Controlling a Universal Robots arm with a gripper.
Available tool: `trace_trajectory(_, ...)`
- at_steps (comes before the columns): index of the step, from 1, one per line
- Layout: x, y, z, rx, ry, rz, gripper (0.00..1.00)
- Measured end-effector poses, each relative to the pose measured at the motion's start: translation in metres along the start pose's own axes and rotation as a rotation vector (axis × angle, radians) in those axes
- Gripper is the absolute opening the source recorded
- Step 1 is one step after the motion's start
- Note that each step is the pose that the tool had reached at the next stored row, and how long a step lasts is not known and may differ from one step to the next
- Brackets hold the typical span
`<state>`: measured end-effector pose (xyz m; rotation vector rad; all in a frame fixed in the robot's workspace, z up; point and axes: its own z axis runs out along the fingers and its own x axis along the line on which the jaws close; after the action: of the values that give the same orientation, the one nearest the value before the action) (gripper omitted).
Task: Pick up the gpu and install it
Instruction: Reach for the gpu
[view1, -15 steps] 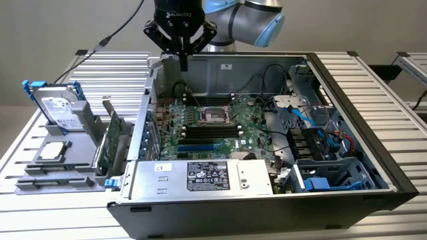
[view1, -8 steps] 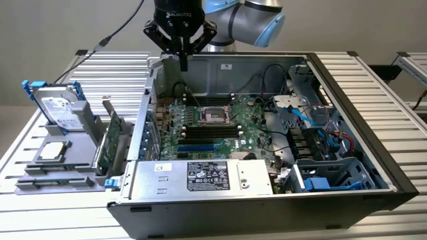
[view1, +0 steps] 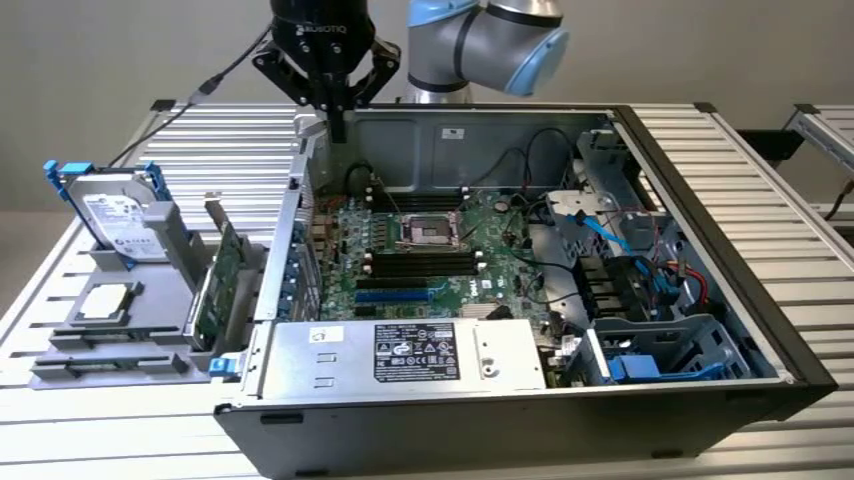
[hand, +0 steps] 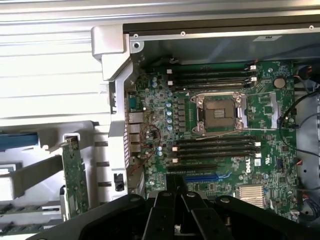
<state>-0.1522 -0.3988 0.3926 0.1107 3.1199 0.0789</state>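
The gpu (view1: 218, 285) stands on edge in a grey holder (view1: 127, 345) at the exterior view's left, beside the open computer case (view1: 694, 200). Its green board and silver end bracket show. The wrist view has the gpu (hand: 75, 181) edge-on, just outside the case wall. My gripper (view1: 338, 128) hangs above the case's rear corner, well above and behind the gpu. It is shut, its black fingers (hand: 175, 189) pressed together with nothing between them. Below it lies the green motherboard (hand: 210, 130) with a blue slot (hand: 200, 176).
A silver hard drive in a blue frame (view1: 114, 212) and a small square processor chip (view1: 110, 300) sit in the same holder. Inside the case are the processor socket (view1: 424, 230), a power supply (view1: 400, 352), cables and blue drive bays (view1: 654, 350). The case stands on a slatted metal table (view1: 774, 180).
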Motion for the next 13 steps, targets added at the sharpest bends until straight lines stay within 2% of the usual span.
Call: trace_trajectory(13, 0.059, -0.0048, -0.0007, -0.0003, 0.0001, 0.0, 0.11)
